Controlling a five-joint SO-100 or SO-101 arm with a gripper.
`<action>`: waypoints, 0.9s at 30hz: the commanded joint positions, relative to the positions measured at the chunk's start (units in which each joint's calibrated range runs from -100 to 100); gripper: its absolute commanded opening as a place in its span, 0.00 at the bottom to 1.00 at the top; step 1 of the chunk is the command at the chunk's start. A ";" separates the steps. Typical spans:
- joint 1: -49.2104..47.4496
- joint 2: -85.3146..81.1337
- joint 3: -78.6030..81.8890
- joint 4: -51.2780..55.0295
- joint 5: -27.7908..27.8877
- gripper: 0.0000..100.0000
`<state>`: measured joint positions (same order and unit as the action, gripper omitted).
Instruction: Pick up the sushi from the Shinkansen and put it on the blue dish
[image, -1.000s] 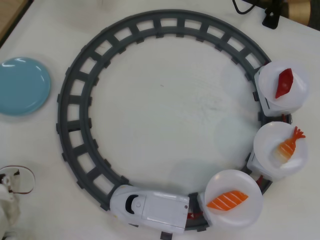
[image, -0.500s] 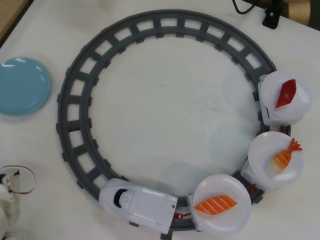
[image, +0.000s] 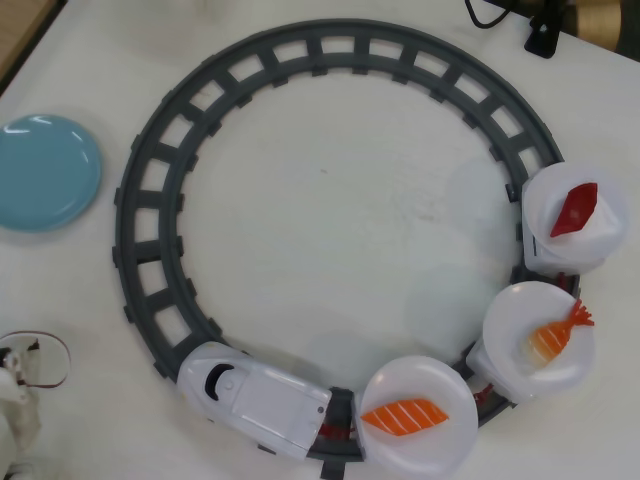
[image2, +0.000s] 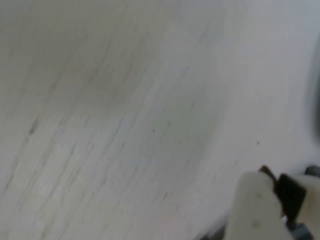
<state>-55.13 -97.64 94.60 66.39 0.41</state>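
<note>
The white Shinkansen (image: 255, 398) sits on the bottom arc of the grey track in the overhead view, nose pointing left. Right behind it a round white plate (image: 440, 445) carries the sushi (image: 404, 416), an orange striped salmon piece. The blue dish (image: 45, 172) lies at the left edge, outside the track. Part of my white arm (image: 15, 415) shows in the bottom-left corner, far from the sushi. In the wrist view only the two blurred white jaws of my gripper (image2: 272, 205) appear at the bottom right over bare table, close together.
Two more white plates trail on the right of the grey track (image: 140, 210): one with an orange shrimp piece (image: 553, 334), one with a dark-red piece (image: 575, 208). A black cable and clamp (image: 540, 30) sit at the top right. The table's left edge runs near the top-left corner.
The train has run leftward along the bottom arc, pulling all three plates clockwise with it. The blue dish and my arm have stayed put.
</note>
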 joint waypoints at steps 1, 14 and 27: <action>0.46 -0.37 -1.09 -0.27 0.37 0.03; 0.46 0.13 -13.72 3.29 2.83 0.08; 0.46 13.90 -29.68 5.67 3.51 0.09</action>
<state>-55.13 -91.23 71.55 71.76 3.72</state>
